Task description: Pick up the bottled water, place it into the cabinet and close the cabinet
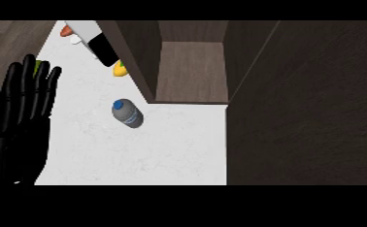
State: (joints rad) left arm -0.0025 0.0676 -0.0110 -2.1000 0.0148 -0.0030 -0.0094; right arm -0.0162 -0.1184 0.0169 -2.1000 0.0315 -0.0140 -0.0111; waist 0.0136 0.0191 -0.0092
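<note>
One black left hand [27, 100] rests open at the left edge, fingers straight up. The grey blue-capped water bottle [127, 113] stands on the white counter [143, 153], just before the open dark wooden cabinet [192, 71].
</note>
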